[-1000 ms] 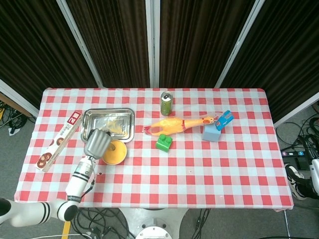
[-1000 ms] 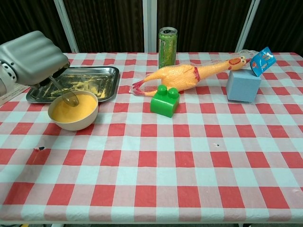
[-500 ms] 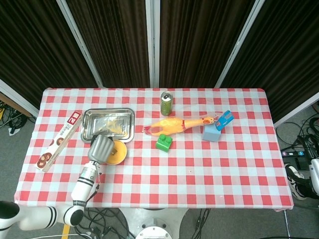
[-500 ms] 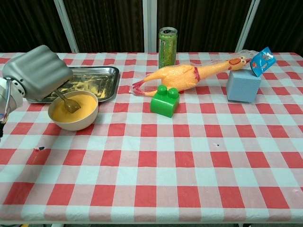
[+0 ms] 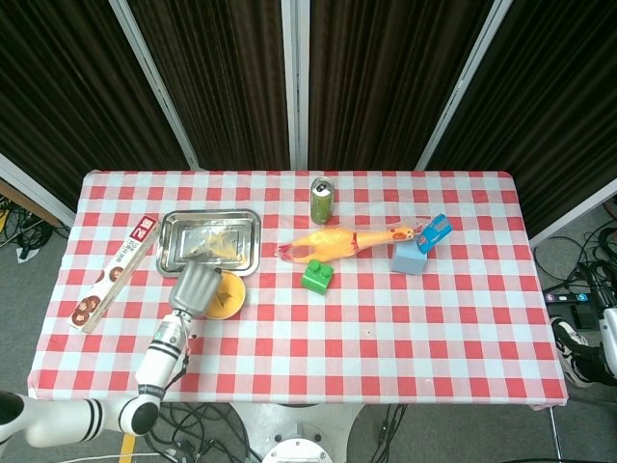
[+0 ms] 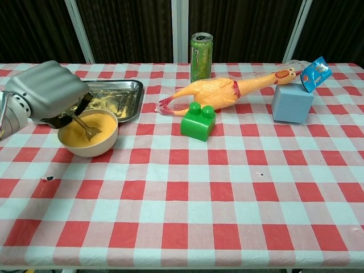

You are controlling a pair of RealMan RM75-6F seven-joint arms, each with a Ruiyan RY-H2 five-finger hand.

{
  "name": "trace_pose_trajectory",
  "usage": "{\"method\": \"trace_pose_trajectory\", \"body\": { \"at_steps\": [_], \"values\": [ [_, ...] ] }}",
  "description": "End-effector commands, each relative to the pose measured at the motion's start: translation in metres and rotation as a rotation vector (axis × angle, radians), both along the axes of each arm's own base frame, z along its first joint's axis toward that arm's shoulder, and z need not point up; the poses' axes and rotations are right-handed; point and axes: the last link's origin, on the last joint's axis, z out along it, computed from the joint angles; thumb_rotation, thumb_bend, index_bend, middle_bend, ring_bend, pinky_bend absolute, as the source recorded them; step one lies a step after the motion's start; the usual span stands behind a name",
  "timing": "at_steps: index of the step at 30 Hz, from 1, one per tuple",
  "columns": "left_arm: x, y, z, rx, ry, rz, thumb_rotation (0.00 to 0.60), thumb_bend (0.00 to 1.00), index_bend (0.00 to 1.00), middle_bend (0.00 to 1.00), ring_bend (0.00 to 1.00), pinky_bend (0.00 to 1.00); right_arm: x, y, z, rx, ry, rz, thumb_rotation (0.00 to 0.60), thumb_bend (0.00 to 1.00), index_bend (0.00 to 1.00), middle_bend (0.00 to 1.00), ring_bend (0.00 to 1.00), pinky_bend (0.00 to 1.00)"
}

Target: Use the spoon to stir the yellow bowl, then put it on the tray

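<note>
Checked tablecloth (image 6: 227, 187) lies under everything; the spoon (image 6: 85, 126) is gripped by the left hand (image 6: 46, 91), dipped in the yellow bowl (image 6: 88, 136) — yellow contents could be flicked onto it if the spoon is lifted fast toward the tray (image 6: 122, 102).

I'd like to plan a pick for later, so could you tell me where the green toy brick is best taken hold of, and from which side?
Probably from above, fingers closing on the two flat side walls of the green toy brick. Its top carries two round studs, a poor surface to pinch, and the rubber chicken lies close behind it, so a front-to-back grasp looks crowded.

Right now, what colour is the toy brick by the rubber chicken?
Green: the toy brick shows best in the chest view.
</note>
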Motion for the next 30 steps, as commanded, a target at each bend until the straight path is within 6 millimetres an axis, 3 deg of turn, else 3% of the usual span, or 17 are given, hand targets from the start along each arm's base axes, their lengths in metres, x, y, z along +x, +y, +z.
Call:
{"method": "trace_pose_trajectory", "body": {
  "at_steps": [1,9,15,22,30],
  "values": [
    [-0.005,0.007,0.015,-0.007,-0.077,0.055,0.6,0.43,0.67,0.91,0.9,0.97,0.0,0.0,0.0,-0.001,0.001,0.001,0.6,0.16,0.0,0.19,0.0,0.07],
    [-0.008,0.015,0.036,-0.031,-0.171,0.127,0.6,0.43,0.67,0.91,0.9,0.97,0.002,0.0,0.0,-0.003,0.002,0.005,0.6,0.16,0.0,0.19,0.0,0.07],
    [-0.004,0.018,0.043,-0.008,-0.118,0.08,0.6,0.43,0.67,0.91,0.9,0.97,0.003,0.002,0.001,-0.006,0.003,0.007,0.6,0.16,0.0,0.19,0.0,0.07],
    [-0.001,0.013,0.027,0.107,0.168,-0.126,0.6,0.43,0.67,0.91,0.9,0.97,0.002,0.004,0.001,-0.007,0.002,0.006,0.6,0.16,0.0,0.19,0.0,0.07],
    [-0.003,0.001,0.007,0.124,0.287,-0.188,0.6,0.43,0.67,0.91,0.9,0.97,0.001,0.004,0.002,-0.008,0.0,0.001,0.6,0.16,0.0,0.2,0.0,0.07]
  ]
}}
